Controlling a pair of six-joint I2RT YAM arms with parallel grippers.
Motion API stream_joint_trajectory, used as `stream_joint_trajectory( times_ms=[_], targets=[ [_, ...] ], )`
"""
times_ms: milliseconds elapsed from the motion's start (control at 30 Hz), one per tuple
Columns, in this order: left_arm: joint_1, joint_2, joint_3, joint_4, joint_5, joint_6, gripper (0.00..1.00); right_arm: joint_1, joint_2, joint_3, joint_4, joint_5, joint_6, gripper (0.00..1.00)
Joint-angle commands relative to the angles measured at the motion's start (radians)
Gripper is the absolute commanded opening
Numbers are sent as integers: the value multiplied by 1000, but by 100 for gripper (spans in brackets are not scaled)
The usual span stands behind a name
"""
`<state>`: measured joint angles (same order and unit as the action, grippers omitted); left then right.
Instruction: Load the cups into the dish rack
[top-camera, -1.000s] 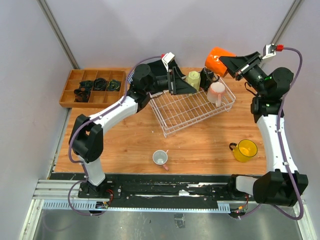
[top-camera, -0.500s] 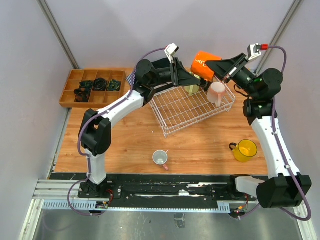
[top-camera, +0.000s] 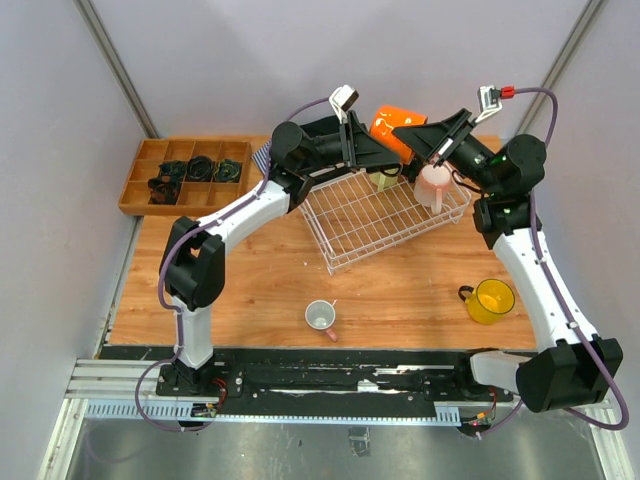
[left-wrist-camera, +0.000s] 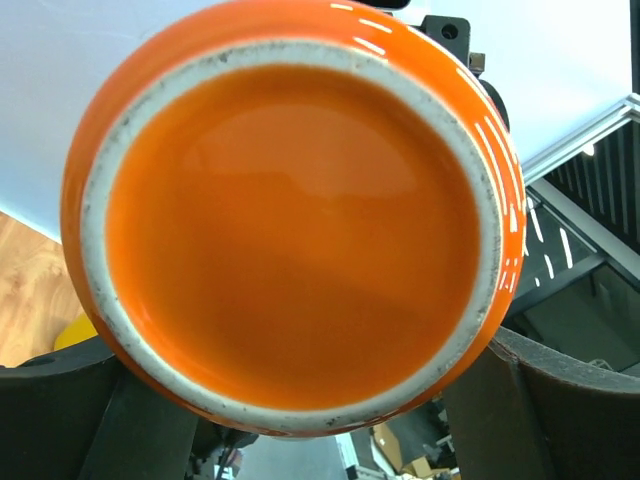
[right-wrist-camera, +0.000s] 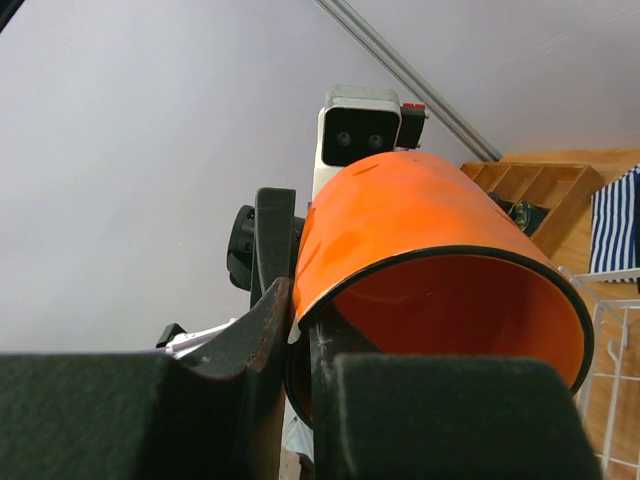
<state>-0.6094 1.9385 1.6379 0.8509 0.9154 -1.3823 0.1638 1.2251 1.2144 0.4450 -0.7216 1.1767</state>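
Note:
My right gripper (top-camera: 408, 131) is shut on the rim of the orange mug (top-camera: 388, 122), one finger inside and one outside, and holds it in the air above the far edge of the white wire dish rack (top-camera: 385, 218). In the right wrist view the mug (right-wrist-camera: 430, 250) lies on its side in the gripper (right-wrist-camera: 300, 320). My left gripper (top-camera: 382, 152) is open at the mug's base, which fills the left wrist view (left-wrist-camera: 290, 230) between the spread fingers (left-wrist-camera: 560, 410). A pale pink mug (top-camera: 434, 185) and a yellow-green mug (top-camera: 384, 178) sit in the rack. The black mug is hidden.
A yellow mug (top-camera: 492, 300) stands on the table at the right. A small white mug (top-camera: 320, 317) with a pinkish handle stands near the front middle. A brown wooden compartment tray (top-camera: 185, 172) sits at the far left, with a striped cloth (top-camera: 262, 155) beside it.
My right gripper has carried the orange mug leftward toward the left gripper. My left gripper has risen from the rack and now faces the mug's base.

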Motion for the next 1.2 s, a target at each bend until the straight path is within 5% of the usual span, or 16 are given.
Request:
stream_joint_trajectory(
  times_ms=[0, 900, 1167],
  targets=[
    [-10, -27, -9, 72, 9, -25, 83, 15, -11, 29, 66, 58, -128, 1],
    [-10, 31, 37, 182, -84, -81, 72, 51, 19, -114, 211, 176, -114, 1],
    [-5, 29, 42, 186, -106, -71, 42, 42, -5, -124, 164, 192, -152, 1]
  ],
)
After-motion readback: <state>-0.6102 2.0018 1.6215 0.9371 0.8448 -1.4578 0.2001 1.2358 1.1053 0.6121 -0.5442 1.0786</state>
